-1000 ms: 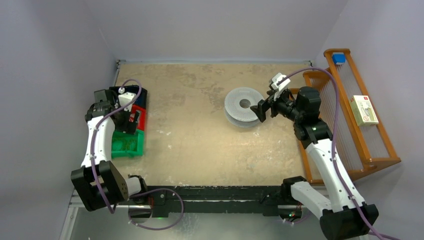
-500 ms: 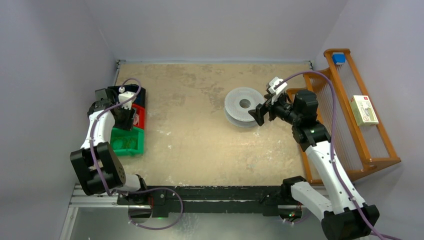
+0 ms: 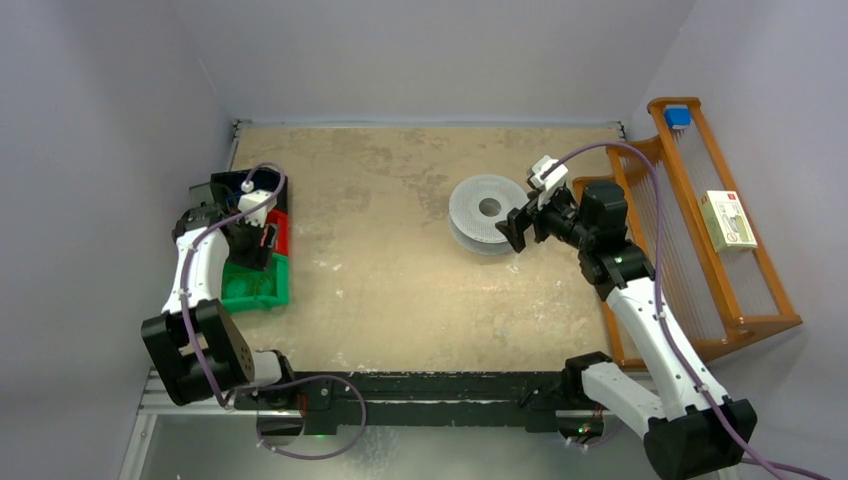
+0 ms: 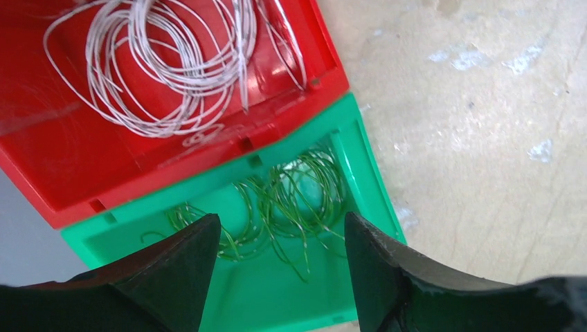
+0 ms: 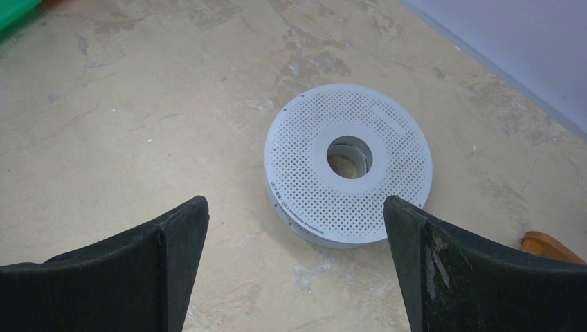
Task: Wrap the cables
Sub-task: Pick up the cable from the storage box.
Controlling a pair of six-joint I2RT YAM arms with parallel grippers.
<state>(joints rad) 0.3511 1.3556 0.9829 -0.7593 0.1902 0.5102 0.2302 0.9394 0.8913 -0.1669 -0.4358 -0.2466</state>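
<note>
Two pairs of fingers are in view, both spread wide and both empty.

1. The left fingers [image 4: 173,270] hang over the green bin [image 4: 363,173]. Its green wire coil [image 4: 297,200] lies loose on the bin floor, between the tips and just beyond them, untouched.
2. Further beyond is the white wire coil [image 4: 173,62] in the red bin [image 4: 83,166], which butts against the green one.
3. The right fingers [image 5: 166,263] hover above the desk [image 5: 138,138]. The grey perforated spool [image 5: 387,166] lies flat between and beyond the tips.

Assessment: both wires look very thin, light and springy. A single strand is likely to slip from a pinch, and the loops could snag or spill. The better hold is where several loops bunch together. Free ends can be made out on the green coil. The spool looks rigid and light and may skid, so steady it by the rim.
</note>
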